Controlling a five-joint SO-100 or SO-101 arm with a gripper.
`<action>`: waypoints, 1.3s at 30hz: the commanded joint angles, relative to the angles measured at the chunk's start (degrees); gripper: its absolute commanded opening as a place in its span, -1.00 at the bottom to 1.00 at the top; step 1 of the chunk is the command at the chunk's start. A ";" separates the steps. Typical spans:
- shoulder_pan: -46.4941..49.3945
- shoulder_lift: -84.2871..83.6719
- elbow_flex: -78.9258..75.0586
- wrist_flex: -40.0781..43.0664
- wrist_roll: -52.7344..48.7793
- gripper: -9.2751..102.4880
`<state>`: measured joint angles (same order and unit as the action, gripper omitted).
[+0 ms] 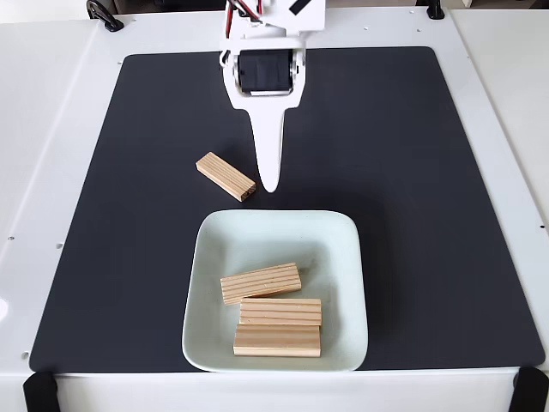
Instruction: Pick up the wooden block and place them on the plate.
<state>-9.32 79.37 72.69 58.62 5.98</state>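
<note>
One block remains off the plate, lying flat on the black mat just to the left of the claw in the fixed view, its near end almost beside the fingertip but apparently not touching it. Its long axis runs diagonally, from upper left down toward lower right, ending close to the tip. The claw hangs white and pointed above the mat, holding nothing; whether its jaws are parted or closed I cannot tell from this angle. The plate sits just below the claw, with three blocks already on it, clustered toward its lower half. The next grasp likely needs a small shift left and a wrist turn across the diagonal.
</note>
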 commanded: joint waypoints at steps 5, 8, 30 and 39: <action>3.25 18.28 20.57 -0.35 -0.35 -0.84; 4.48 22.76 27.69 -0.35 -0.44 -0.84; 13.89 10.20 19.86 0.44 16.44 -0.85; 16.00 1.67 16.17 0.44 16.44 -0.83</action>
<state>6.50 80.95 91.41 58.62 22.06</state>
